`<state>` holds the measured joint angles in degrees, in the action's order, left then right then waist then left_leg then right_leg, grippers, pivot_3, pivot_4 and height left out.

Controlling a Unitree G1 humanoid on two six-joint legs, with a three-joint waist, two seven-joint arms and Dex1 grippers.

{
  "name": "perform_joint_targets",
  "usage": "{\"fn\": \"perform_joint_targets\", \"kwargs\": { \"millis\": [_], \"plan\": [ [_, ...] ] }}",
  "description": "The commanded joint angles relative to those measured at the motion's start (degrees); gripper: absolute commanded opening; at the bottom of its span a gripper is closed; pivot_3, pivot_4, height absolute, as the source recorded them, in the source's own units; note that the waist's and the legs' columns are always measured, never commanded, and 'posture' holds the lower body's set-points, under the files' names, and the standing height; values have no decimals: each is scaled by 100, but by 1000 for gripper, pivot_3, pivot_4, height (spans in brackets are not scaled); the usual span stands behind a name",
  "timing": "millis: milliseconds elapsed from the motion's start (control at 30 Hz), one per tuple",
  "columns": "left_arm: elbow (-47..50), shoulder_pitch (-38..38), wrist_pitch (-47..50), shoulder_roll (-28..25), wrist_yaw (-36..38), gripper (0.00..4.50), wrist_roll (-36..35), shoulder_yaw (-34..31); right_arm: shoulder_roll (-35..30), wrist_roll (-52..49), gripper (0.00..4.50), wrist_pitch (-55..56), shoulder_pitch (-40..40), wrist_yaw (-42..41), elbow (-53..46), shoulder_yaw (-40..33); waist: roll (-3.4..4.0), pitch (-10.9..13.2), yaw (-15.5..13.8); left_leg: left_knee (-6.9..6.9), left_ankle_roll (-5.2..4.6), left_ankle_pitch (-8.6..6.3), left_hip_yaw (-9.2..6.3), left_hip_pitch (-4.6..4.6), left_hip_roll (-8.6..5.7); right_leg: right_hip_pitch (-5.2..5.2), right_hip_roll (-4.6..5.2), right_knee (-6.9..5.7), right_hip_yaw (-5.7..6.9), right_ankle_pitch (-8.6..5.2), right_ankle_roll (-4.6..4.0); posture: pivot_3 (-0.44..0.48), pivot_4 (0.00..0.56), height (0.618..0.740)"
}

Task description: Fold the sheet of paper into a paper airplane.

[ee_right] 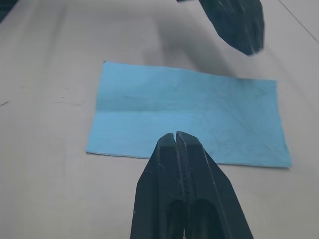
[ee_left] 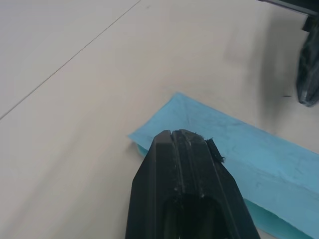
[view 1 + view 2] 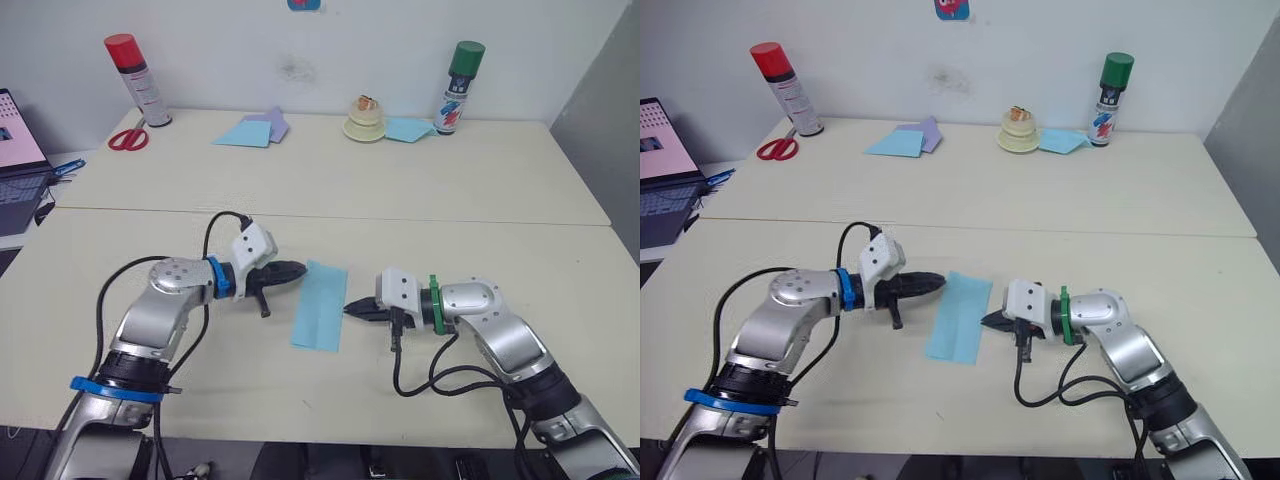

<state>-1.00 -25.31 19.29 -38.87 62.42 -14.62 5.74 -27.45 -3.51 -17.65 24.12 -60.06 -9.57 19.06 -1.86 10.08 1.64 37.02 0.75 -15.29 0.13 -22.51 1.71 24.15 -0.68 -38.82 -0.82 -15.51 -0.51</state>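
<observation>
The sheet of paper (image 3: 321, 305) lies flat on the near half of the tabletop (image 3: 500, 190), about midway between its left and right edges, folded into a long light-blue strip with one crease running along its length. The left gripper (image 3: 296, 270) is at the left long edge of the strip, near its far end; its two black fingers are pressed together and hold nothing, and from the left wrist view the tips are over the paper's edge, but I cannot tell if they touch it. The right gripper (image 3: 350, 308) points at the right long edge, its tip just beside the paper; its fingers are also closed together with nothing between them. Along the far edge of the tabletop, from left to right, there are red scissors (image 3: 128, 138), a spray can with red cap (image 3: 137, 79), a light-blue sheet (image 3: 243, 133) with a lilac sheet (image 3: 275, 122) partly under it, a small cream-coloured stand (image 3: 364, 118), another light-blue sheet (image 3: 408, 129) and a spray can with green cap (image 3: 459, 87). A laptop (image 3: 18, 160) stands beyond the left edge.
</observation>
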Motion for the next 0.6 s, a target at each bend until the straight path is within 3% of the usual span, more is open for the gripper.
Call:
{"fn": "perform_joint_targets", "kwargs": {
  "millis": [33,300,600],
  "plan": [
    [114,124,-259,-230,260,0,207,193,-104,-148,30,-257,173,104,-404,-230,0,1,-1,0,0,0,0,0,-1,0,1,0,1,0,0,0,150,729],
    [-122,236,-728,-206,187,0,666,532,-324,-369,30,-771,291,180,-859,-394,-1,4,-4,4,-1,0,-8,0,0,0,1,-7,10,0,0,0,150,729],
    [228,19,-287,114,286,0,361,454,-682,-352,30,-844,167,46,-1197,-231,-1,4,-4,9,-2,0,-5,-4,-2,0,0,-6,8,0,0,0,150,729]
  ]
}}
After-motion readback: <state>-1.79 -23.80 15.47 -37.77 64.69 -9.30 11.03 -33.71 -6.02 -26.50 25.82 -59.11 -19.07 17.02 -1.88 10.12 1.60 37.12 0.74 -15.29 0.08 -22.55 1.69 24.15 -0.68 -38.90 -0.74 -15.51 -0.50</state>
